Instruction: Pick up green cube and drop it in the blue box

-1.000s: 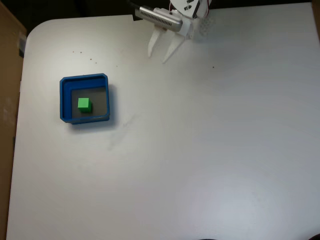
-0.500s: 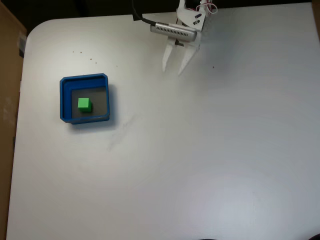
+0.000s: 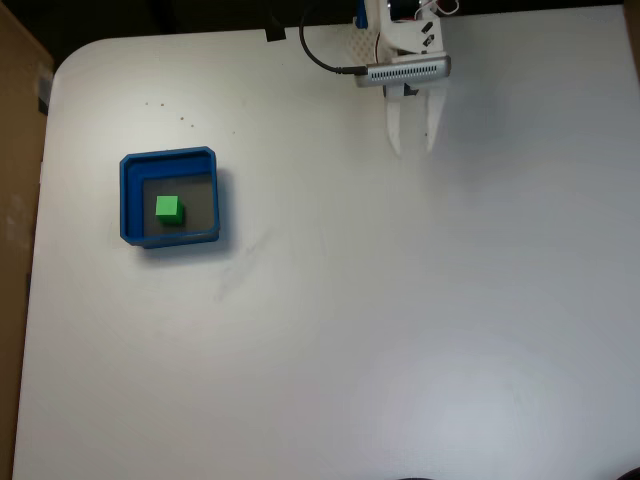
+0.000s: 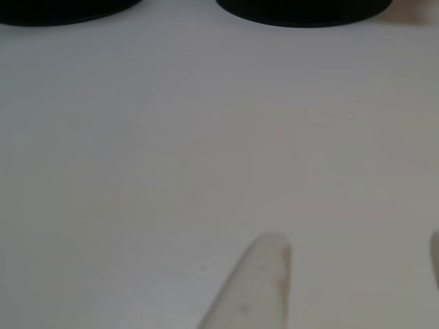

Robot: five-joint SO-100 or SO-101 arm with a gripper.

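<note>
Green cube (image 3: pixel 168 208) rests inside the blue box (image 3: pixel 128 195), well apart from the gripper (image 3: pixel 413 147).
Gripper's jaws stand slightly parted, holding nothing; the arm is cut off at the fixed view's top edge.

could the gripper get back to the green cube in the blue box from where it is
Probably yes. The gripper hangs open and empty near the table's top edge, and nothing lies between it and the green cube, uncovered inside the blue box.

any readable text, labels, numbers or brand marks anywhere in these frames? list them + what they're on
None readable.
Small dark marks on the white arm housing above the claw: too small to read.
Green cube, blue box, table: plain, no print.
</note>
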